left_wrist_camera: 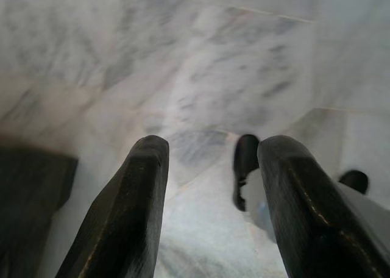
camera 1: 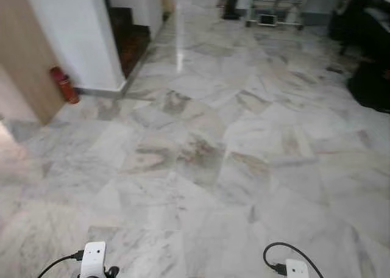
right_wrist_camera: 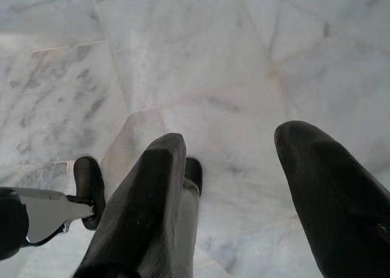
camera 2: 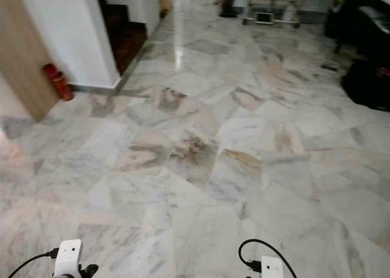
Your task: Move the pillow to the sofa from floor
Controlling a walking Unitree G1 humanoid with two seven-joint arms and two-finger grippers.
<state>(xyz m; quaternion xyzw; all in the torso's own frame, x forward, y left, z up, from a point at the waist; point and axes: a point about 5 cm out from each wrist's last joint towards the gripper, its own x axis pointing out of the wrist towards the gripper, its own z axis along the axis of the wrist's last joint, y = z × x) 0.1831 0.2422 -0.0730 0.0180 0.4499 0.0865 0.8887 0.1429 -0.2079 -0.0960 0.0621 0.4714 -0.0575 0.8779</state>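
Observation:
Marble floor (camera 1: 201,150) stretches ahead of me, and I make out no pillow on it. Both arms hang low: the left wrist's white housing (camera 1: 93,258) and the right wrist's (camera 1: 297,267) peek in at the bottom of the eye views. In the left wrist view, my left gripper (left_wrist_camera: 210,150) points down at the floor, open, with nothing between its fingers. My right gripper (right_wrist_camera: 234,138) is likewise open and empty above the marble. My own black feet (left_wrist_camera: 245,168) (right_wrist_camera: 88,183) show beside the fingers.
A white pillar (camera 1: 73,34) stands at the left with a red fire extinguisher (camera 1: 64,85) at its base and a wooden panel (camera 1: 24,64) beside it. Dark stairs (camera 1: 131,40) rise behind. Dark furniture (camera 1: 372,77) lines the right edge. A white rack (camera 1: 274,10) stands far ahead.

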